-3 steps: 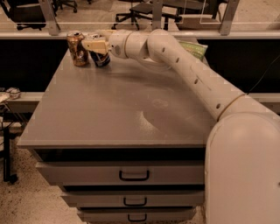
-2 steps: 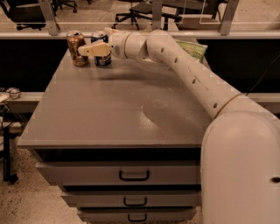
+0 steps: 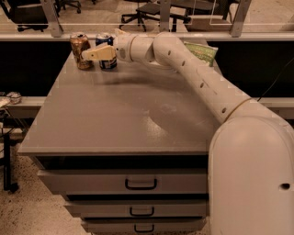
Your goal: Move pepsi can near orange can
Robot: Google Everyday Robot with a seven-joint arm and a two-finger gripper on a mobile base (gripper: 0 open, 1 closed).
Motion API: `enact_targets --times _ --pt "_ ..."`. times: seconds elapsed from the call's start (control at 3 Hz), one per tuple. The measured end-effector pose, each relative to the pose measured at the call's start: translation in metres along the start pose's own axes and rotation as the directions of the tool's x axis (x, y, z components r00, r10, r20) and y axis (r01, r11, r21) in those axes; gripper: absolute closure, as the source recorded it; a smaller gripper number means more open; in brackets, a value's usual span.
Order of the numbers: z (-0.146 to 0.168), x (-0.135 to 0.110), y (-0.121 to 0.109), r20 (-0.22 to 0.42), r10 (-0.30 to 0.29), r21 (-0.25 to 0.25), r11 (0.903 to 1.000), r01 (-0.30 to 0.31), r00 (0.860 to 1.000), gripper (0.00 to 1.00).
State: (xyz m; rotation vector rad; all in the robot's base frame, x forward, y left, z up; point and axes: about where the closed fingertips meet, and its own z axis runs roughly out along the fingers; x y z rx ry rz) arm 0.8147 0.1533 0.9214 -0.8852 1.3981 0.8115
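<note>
At the front edge of the table (image 3: 115, 124), three closed drawers (image 3: 140, 182) stack beneath the grey top, their contents out of sight. The robot's white arm (image 3: 193, 73) rises from its bulky base at right and stretches across the surface toward the far left corner. There the gripper (image 3: 97, 53) lies across the front of the pepsi can (image 3: 108, 63), which stands upright on the table with its silver top showing. The gripper is open and does not clamp the can. The gripper's tip reaches almost to the orange can (image 3: 80, 49), which stands upright just left of the pepsi can, the two close but apart. Both cans sit in much the same spots as a second ago, while the gripper has dropped from the can's top to its midsection. A green snack bag (image 3: 202, 49) lies at the far right edge. Office chairs (image 3: 147, 9) stand beyond.
</note>
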Motion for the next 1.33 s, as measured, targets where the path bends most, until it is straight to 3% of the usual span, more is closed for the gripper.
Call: enact_targets --times 0.33,0.67,1.0,1.33 --pt "-0.030 -0.026 0.013 -0.060 -0.072 0.017 0.9972 0.073 0.996 0.00" --pt "-0.095 -0.065 0.039 -0.178 -0.196 0.005 0.9797 0.200 0.964 0.00" --pt "-0.164 -0.126 0.074 -0.249 -0.357 -0.038 0.9325 0.359 0.900 0.00" --pt "-0.164 -0.126 0.074 -0.249 -0.357 -0.038 0.9325 0.359 0.900 0.00"
